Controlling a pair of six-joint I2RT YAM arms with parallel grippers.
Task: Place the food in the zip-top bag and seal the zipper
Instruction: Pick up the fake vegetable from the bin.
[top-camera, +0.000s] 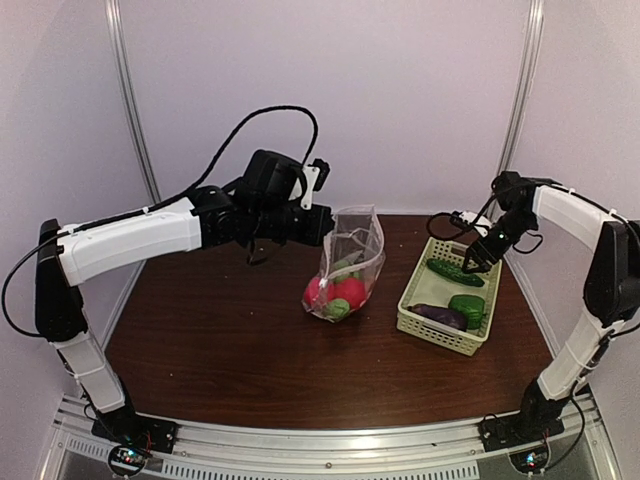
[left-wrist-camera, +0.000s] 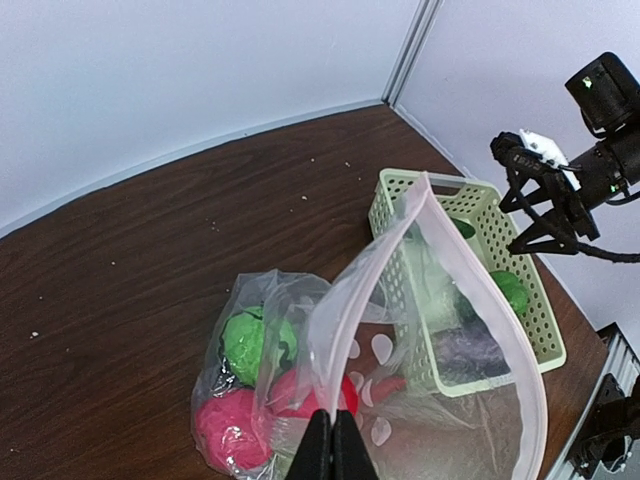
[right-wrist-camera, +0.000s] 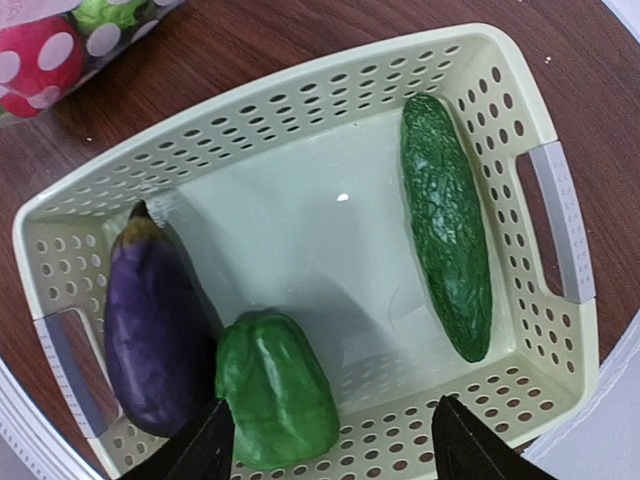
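The clear zip-top bag (top-camera: 352, 250) stands open at the table's middle, held up by its mouth. My left gripper (top-camera: 328, 225) is shut on the zipper strip (left-wrist-camera: 352, 283) at the mouth edge; the pinch shows in the left wrist view (left-wrist-camera: 333, 437). Inside the bag lie two red round pieces (left-wrist-camera: 225, 425) (left-wrist-camera: 300, 395) and a green piece (left-wrist-camera: 258, 340). My right gripper (top-camera: 478, 255) is open and empty, hovering over the basket (right-wrist-camera: 300, 85). In the basket lie a green cucumber (right-wrist-camera: 447, 225), a green pepper (right-wrist-camera: 275, 390) and a dark purple eggplant (right-wrist-camera: 155, 320).
The pale green perforated basket (top-camera: 440, 337) sits to the right of the bag, near the table's right edge. White walls and metal posts close the back and sides of the dark wooden table (top-camera: 220, 340).
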